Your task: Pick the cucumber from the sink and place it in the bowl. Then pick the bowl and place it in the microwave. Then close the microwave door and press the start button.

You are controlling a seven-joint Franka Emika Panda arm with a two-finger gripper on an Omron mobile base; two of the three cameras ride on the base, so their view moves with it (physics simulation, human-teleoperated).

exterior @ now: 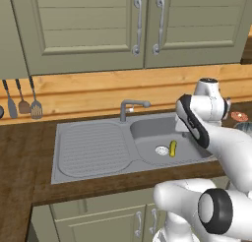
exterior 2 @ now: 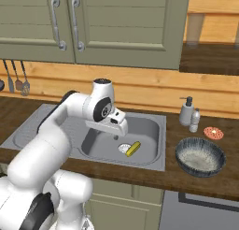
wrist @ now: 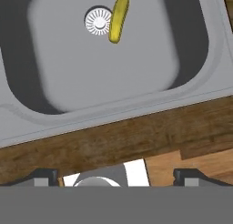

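A small yellow-green cucumber [wrist: 118,19] lies flat on the floor of the grey metal sink [wrist: 109,118], right beside the round drain [wrist: 98,20]. It shows in both base views too, as the cucumber [exterior: 173,148] [exterior 2: 133,148]. My gripper [wrist: 117,176] hangs above the basin's near rim with its fingers spread wide, open and holding nothing. From the right base view, the gripper [exterior 2: 115,133] points down over the basin, left of the cucumber and well above it. The dark ribbed bowl [exterior 2: 200,156] stands on the wooden counter right of the sink. The microwave and its door are out of view.
The grey faucet [exterior: 129,108] rises behind the basin, and the ribbed drainboard [exterior: 91,147] lies to its left. Two soap bottles [exterior 2: 187,111] and a red disc [exterior 2: 214,132] stand behind the bowl. Utensils [exterior: 22,101] hang on the wall at left. Green cabinets [exterior: 138,24] hang overhead.
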